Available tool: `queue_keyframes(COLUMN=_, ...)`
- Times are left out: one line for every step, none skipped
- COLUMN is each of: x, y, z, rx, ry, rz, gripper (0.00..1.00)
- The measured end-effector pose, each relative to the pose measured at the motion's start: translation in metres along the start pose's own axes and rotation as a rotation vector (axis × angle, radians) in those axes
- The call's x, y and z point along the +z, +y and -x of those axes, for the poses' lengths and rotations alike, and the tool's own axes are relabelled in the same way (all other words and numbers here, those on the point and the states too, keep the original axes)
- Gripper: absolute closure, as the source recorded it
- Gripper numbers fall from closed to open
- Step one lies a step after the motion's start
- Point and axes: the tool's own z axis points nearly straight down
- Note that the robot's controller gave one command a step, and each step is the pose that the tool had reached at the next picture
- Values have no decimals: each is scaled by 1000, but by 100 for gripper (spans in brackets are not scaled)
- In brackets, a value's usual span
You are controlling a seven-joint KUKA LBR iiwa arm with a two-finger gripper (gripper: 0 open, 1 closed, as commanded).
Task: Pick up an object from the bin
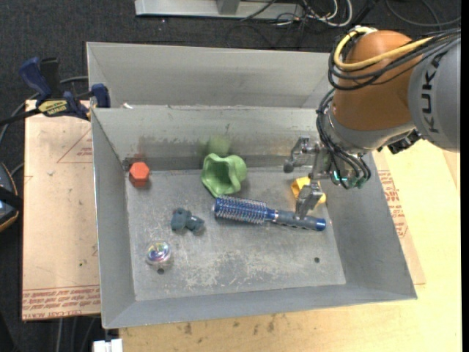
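My gripper hangs right over the handle end of the blue hairbrush, mid-bin toward the right. I can't tell if the claw is apart or together. The brush looks light, stiff and slick, so I'd take it across the narrow handle. A small yellow piece crowds in just behind. The green floppy cup sits near the bristles.

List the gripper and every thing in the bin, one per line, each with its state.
gripper: low at the bin's right, over the brush handle.
yellow thing: partly hidden beneath the gripper.
blue hairbrush: lying flat, handle toward the gripper.
green crumpled thing: resting near the back wall.
orange block: alone, back left.
blue-grey piece: lying loose.
shiny ball: loose, front left.
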Motion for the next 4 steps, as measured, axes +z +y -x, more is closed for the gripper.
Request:
queue_keyframes(x=143, y=61, z=3, rx=227, ry=-12, rz=1, gripper=0)
queue_keyframes(x=116, y=62, z=1, rx=368, ry=-9, rz=2, gripper=0)
queue_keyframes(x=116, y=47, z=12, rx=452, ry=-9, rz=2, gripper=0)
queue_keyframes(x=142, y=54, z=15, rx=438, ry=-13, rz=1, gripper=0)
